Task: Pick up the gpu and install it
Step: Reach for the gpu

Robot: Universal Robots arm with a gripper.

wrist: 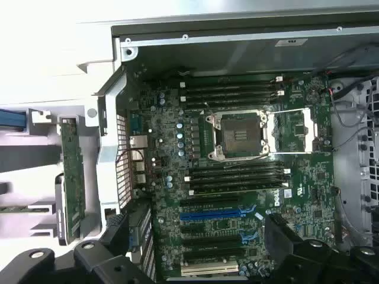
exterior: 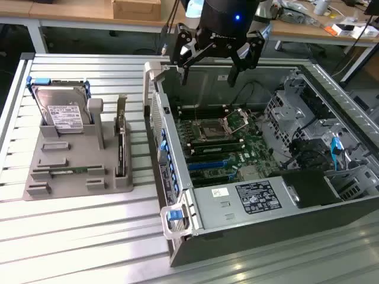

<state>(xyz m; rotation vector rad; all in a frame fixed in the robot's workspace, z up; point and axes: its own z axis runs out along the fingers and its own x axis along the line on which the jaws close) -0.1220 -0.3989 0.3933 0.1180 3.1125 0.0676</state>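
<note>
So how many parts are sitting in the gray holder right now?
3: the hard drive upright at the far end, the gpu on edge along the side nearest the computer case, the memory stick flat near the front. None seems hidden.

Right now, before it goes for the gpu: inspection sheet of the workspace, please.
Surface: slatted metal table; grey holder tray at the exterior view's left, open computer case at its right.
Job's things: gpu stands on edge in the tray, untouched; the blue slot on the motherboard is empty.
Clutter: hard drive upright in the tray; memory stick lying flat in it.
Grippers: gripper open, above the open case, holding nothing.
Cables: black cables inside the case, none on the table.
Surroundings: wooden benches behind, with a cardboard box.
</note>
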